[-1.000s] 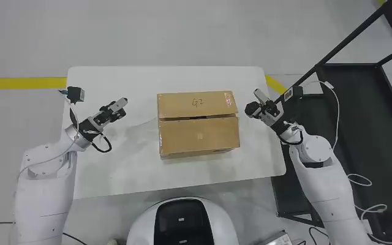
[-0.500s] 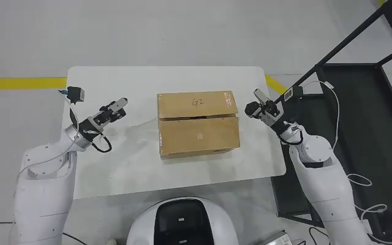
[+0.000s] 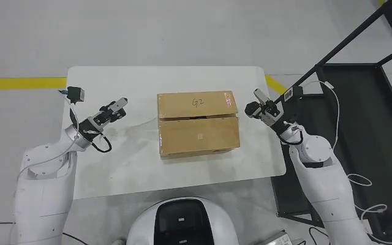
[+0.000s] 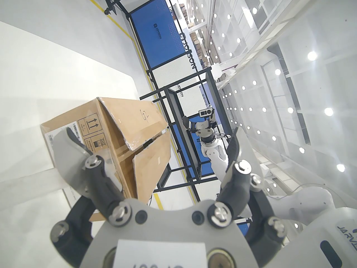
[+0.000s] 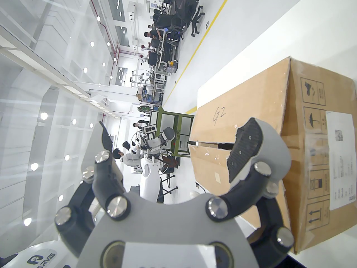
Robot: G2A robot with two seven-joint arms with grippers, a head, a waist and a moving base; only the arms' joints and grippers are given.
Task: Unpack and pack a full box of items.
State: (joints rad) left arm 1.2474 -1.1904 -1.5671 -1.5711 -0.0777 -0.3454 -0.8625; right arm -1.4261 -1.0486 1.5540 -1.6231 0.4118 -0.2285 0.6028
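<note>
Cardboard box shut, desk centre | left jaws at 9 o'clock, right jaws at 3, both spread, empty | step: unpacking not begun | next: likely pry up 2 flaps

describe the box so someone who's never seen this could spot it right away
On the white table, look at the middle, between the left end effector and the right end effector. The cardboard box sits there, touching neither. It is the only brown thing on the table, flaps folded shut with a seam across its top and a handwritten mark.
</note>
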